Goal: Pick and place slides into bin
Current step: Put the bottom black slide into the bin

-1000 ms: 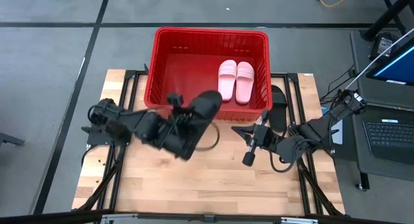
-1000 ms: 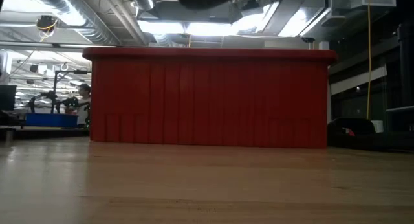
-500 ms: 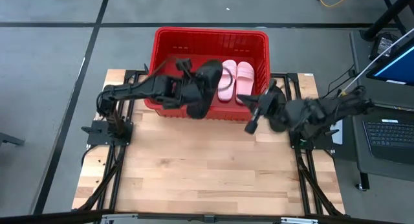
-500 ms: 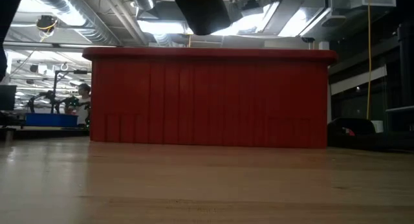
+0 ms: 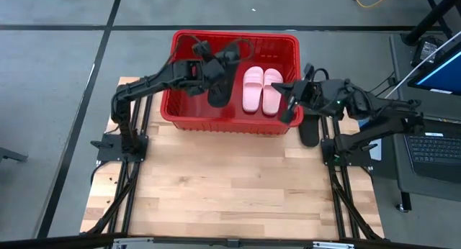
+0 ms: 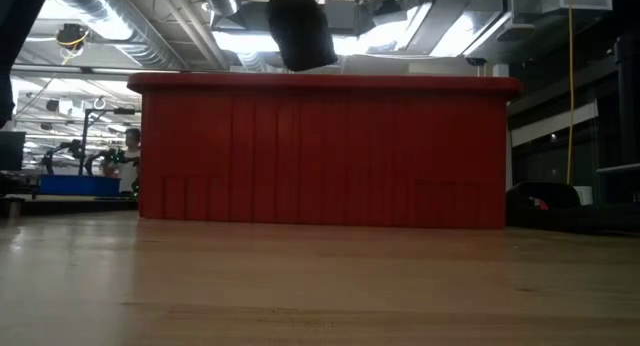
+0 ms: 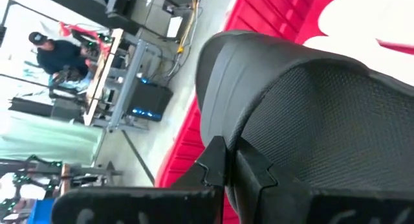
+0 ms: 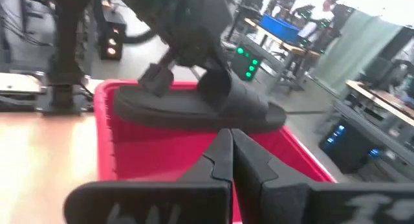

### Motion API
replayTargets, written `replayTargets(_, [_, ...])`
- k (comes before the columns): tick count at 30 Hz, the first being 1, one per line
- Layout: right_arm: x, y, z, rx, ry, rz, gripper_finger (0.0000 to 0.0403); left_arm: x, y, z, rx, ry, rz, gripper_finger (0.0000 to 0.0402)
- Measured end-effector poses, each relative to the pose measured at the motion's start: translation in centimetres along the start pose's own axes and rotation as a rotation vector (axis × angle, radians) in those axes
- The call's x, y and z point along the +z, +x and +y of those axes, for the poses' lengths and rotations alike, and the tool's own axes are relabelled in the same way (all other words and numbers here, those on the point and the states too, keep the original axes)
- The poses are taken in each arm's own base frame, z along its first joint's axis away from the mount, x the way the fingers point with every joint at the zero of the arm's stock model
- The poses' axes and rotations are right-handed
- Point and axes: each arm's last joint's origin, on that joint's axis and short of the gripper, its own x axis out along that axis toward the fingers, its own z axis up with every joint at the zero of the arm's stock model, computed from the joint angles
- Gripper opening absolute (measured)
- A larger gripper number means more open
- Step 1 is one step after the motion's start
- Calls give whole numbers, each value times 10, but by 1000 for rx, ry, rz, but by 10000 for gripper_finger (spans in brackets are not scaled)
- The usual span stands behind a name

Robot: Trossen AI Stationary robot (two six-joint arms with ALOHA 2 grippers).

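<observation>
Pink slides (image 5: pixel 261 90) are lying in the bin (image 5: pixel 184 116); left claw (image 5: pixel 213 75) is gripping a black slide (image 5: pixel 221 85) above it; another black slide (image 5: pixel 309 128) is waiting under the narrow, empty right claw (image 5: pixel 290 109).

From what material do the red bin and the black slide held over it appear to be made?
The bin: probably rigid moulded plastic with a slight gloss, judging by its ribbed slatted walls and thick rim. The black slide, held by the left gripper: likely soft matte foam or rubber, since its strap has a fine pebbled texture.
</observation>
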Motion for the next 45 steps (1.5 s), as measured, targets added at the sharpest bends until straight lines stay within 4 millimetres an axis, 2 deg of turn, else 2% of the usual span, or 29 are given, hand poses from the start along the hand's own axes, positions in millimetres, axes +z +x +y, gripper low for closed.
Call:
replayTargets(8, [-6,6,-12,-54,-4,47,5,-3,16,12,-14,-4,18,4])
replayTargets(16, [-8,9,-18,-87,5,58,5,-4,22,17,-15,-20,16,4])
replayTargets(28, [-9,10,-19,-87,6,64,5,-5,50,21,-59,-17,45,4])
replayTargets(45, [-12,9,-18,-79,-15,96,5,-13,68,34,-63,-59,79,4])
